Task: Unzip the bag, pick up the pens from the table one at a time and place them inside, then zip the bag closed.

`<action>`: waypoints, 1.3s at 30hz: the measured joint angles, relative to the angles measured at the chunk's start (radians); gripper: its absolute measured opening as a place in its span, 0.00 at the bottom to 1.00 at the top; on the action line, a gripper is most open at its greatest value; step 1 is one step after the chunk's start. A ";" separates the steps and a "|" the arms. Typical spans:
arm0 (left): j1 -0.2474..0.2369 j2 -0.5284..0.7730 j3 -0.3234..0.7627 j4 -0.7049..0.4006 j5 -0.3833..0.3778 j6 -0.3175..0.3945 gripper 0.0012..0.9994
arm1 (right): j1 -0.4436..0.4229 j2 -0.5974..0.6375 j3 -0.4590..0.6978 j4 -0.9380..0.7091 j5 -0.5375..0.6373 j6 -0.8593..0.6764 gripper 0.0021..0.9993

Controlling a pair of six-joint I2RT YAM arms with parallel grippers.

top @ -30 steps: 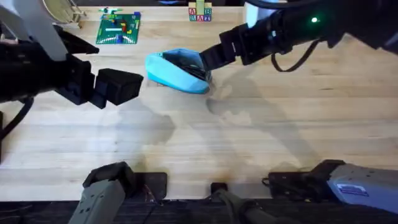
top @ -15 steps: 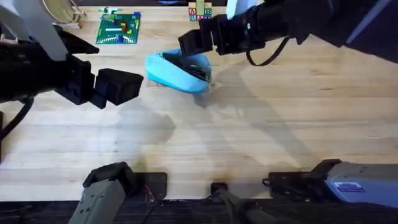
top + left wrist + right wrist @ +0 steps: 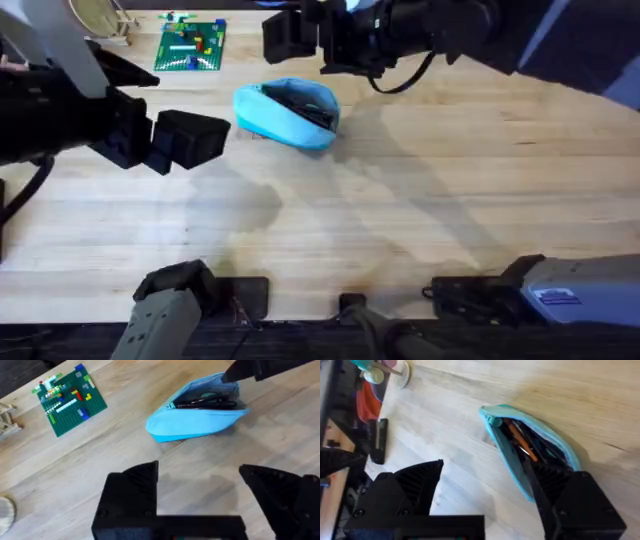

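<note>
Bag (image 3: 288,112), a light blue fabric pouch, lies on the far middle part of the wooden table (image 3: 420,210), its zipper undone and its mouth gaping. Pens (image 3: 520,444) show inside against the dark lining, one with an orange barrel among darker ones; no loose pen is visible on the bare wood around it. Right gripper (image 3: 285,33) hangs above the table just beyond the bag, towards the far edge, with its black fingers spread apart and nothing between them; its own wrist view looks down on the open mouth from close by. Left gripper (image 3: 190,138) hovers near the bag's left end, apart from it, its fingers also spread wide and empty, as its wrist view confirms. A green building-brick plate (image 3: 191,45) sits at the far left of the table, well away from the bag. Judging by the filled, open pouch and the empty tabletop, the loading of pens looks finished and the closing step is at hand. The next move would call for one gripper to pin the soft fabric at one end while the other finds the small zipper pull, which cannot be made out here, and draws it along the length of the bag without dragging the whole pouch across the wood
</note>
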 joint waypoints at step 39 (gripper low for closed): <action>0.000 0.000 0.000 0.000 -0.008 0.000 1.00 | 0.056 0.246 0.004 0.302 -0.017 0.423 1.00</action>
